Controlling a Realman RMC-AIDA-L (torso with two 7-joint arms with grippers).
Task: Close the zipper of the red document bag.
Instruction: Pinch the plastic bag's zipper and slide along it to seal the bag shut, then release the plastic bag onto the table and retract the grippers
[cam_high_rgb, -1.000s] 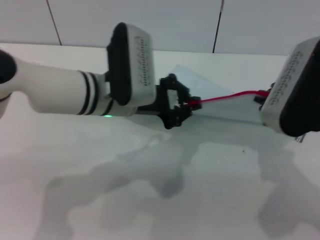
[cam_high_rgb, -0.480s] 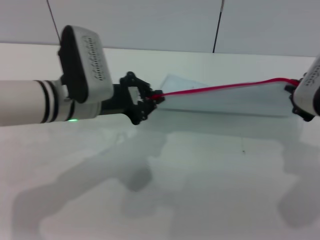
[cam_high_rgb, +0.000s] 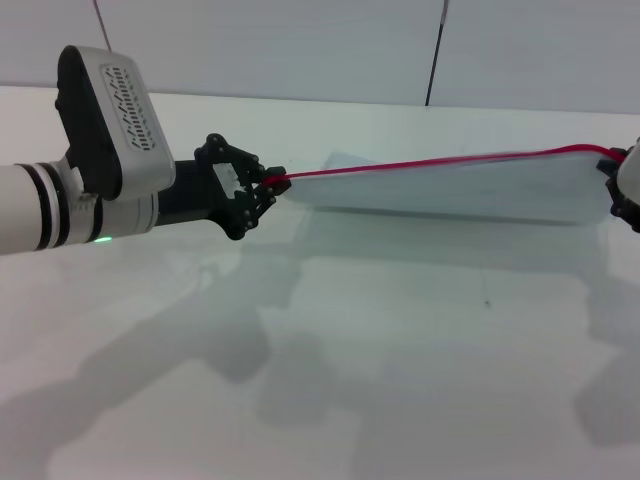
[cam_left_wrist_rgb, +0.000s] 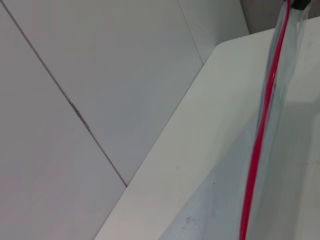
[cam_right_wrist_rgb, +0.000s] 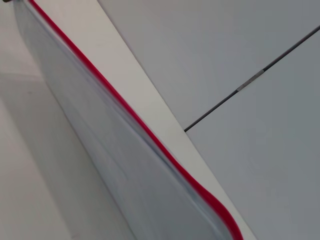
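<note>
Was stretched taut above the white desk: red document bag, zipper uppermost. Left claw clamped on the slider end, pulled well leftward over the last second. Right claw at the frame's edge by the opposite end, grip impossible to tell. Zipper drawn nearly straight now; closing judged almost complete, little travel left.

Bright red zipper on translucent pale blue-grey document bag; black left gripper — white table.
</note>
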